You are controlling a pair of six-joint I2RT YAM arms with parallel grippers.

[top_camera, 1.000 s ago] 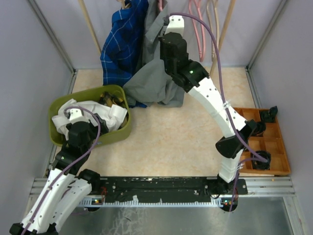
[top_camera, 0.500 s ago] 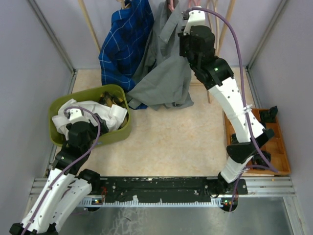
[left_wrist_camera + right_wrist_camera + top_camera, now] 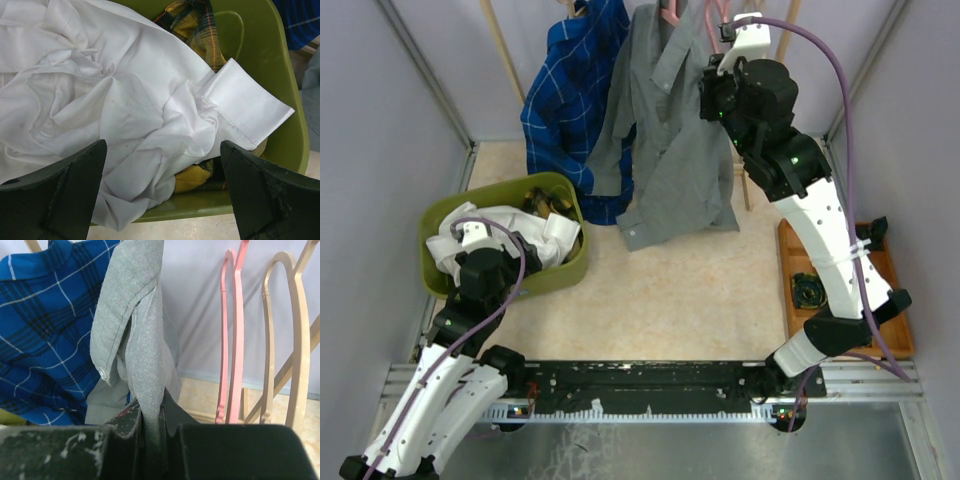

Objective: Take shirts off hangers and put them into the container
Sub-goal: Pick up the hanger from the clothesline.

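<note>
The plain grey cloth shirt [image 3: 670, 130] hangs at upper centre, a fold pinched tight in the right gripper [image 3: 152, 427], beside the blue checked shirt [image 3: 570, 100]. At left, the olive-green plastic basin [image 3: 568, 270] holds the white shirt [image 3: 100, 100] and the yellow-and-black plaid shirt [image 3: 192, 22]. The left gripper [image 3: 162, 150] hovers above them with its jaws spread.

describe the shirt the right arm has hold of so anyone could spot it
Look to the far end of the table, where two shirts hang side by side. It is the grey shirt, pinched in the right pincer. Its neighbour, the blue shirt, has white check lines; this one is plain.
</note>
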